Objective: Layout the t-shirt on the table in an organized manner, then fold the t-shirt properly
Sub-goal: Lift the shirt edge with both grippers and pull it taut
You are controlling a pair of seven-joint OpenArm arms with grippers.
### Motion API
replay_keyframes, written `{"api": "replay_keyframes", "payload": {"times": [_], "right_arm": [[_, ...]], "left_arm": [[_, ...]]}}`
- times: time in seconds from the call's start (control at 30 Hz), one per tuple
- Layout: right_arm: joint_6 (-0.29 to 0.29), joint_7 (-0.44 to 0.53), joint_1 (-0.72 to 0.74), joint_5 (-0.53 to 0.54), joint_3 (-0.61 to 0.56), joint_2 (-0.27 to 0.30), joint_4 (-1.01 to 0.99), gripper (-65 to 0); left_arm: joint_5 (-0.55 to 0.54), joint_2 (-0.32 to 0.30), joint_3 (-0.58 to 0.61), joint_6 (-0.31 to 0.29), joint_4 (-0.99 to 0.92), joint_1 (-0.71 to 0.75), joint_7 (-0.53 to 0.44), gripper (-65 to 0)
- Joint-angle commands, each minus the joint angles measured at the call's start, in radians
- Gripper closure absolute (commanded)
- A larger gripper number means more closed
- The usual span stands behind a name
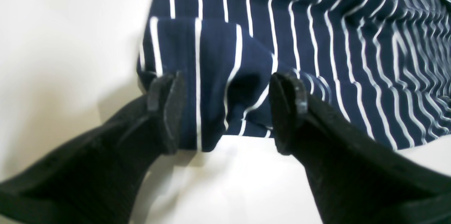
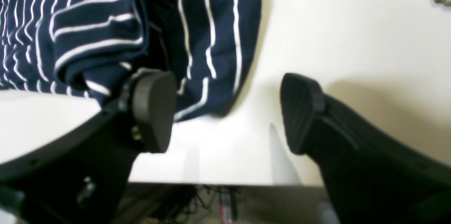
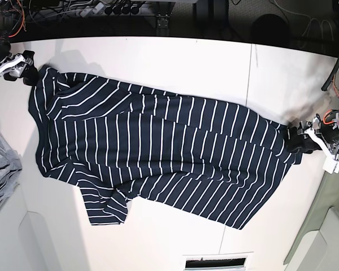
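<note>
The t-shirt (image 3: pixel 158 147) lies spread diagonally across the table (image 3: pixel 158 56), one sleeve folded under at near left. Left gripper (image 1: pixel 225 111) and right gripper (image 2: pixel 225 111) sit at opposite corners, jaws released, gripping nothing. Probably laying out: regrip corners low, pull evenly, avoid dragging wrinkles.

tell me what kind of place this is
Probably a robotics lab bench: a bare white table, tangled cables behind it, and a striped t-shirt spread between two robot arms.
</note>
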Motion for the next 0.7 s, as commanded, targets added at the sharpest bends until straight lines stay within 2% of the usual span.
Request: {"api": "replay_keyframes", "payload": {"times": [0.0, 0.3, 0.4, 0.5, 0.67], "right_arm": [[0.004, 0.019, 0.009, 0.021, -0.003, 0.012, 0.005, -45.1], [0.005, 0.019, 0.103, 0.008, -0.043, 0.013, -0.187, -45.1], [0.005, 0.019, 0.121, 0.035, -0.045, 0.012, -0.224, -45.0], [0.011, 0.018, 0.122, 0.056, -0.062, 0.012, -0.225, -44.9], [0.011, 0.011, 0.122, 0.08, -0.116, 0.012, -0.225, -44.9]], "left_arm": [[-0.004, -0.016, -0.008, -0.006, 0.005, -0.019, -0.037, -40.2], [0.109, -0.006, -0.008, 0.027, -0.053, -0.019, -0.147, -40.2], [0.144, -0.005, -0.008, 0.029, -0.068, -0.019, -0.186, -40.2], [0.176, -0.005, -0.008, 0.066, -0.091, -0.019, -0.244, -40.2], [0.254, 0.015, -0.008, 0.107, -0.104, -0.027, -0.279, -40.2]]}}
